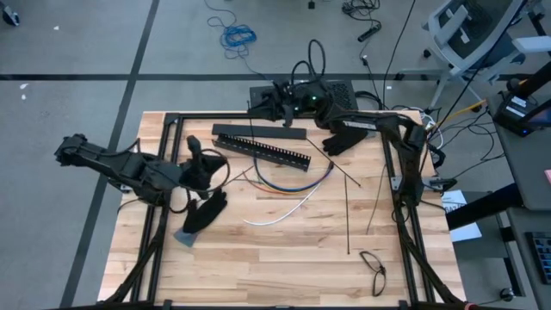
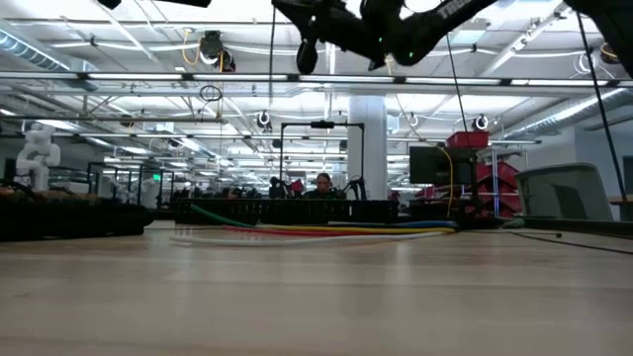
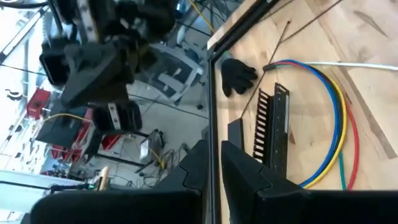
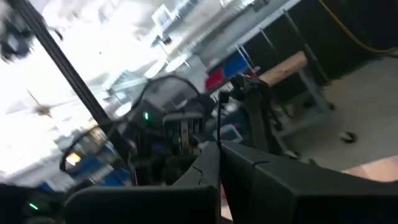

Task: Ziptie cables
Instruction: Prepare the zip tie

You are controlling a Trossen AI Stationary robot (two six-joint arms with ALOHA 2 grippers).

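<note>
The cables [image 1: 293, 182], blue, yellow, red and green, lie in one arc on the wooden table, with a white one [image 1: 284, 211] nearer the front; they also show in the left wrist view [image 3: 339, 106] and the low view [image 2: 326, 229]. My right gripper [image 1: 258, 105] is raised over the table's far edge, shut on a thin black zip tie [image 4: 219, 118]. My left gripper [image 1: 200, 159] hovers over the table's left part, left of the cables; its fingers [image 3: 242, 171] stand close together and I make out nothing between them. My right gripper pinches the thin black zip tie [image 4: 219, 134] between its two fingers, and the strip sticks out from between the fingertips. In the low view the zip tie [image 2: 272, 119] hangs upright below the raised gripper, its lower end well above the slotted bar.
A long black slotted bar [image 1: 263, 148] lies behind the cables. Black gloves [image 1: 205, 211] lie at the far right [image 1: 344, 138] and near my left gripper. Loose thin black strips [image 1: 349, 207] lie right of centre, and glasses [image 1: 373, 267] sit near the front right.
</note>
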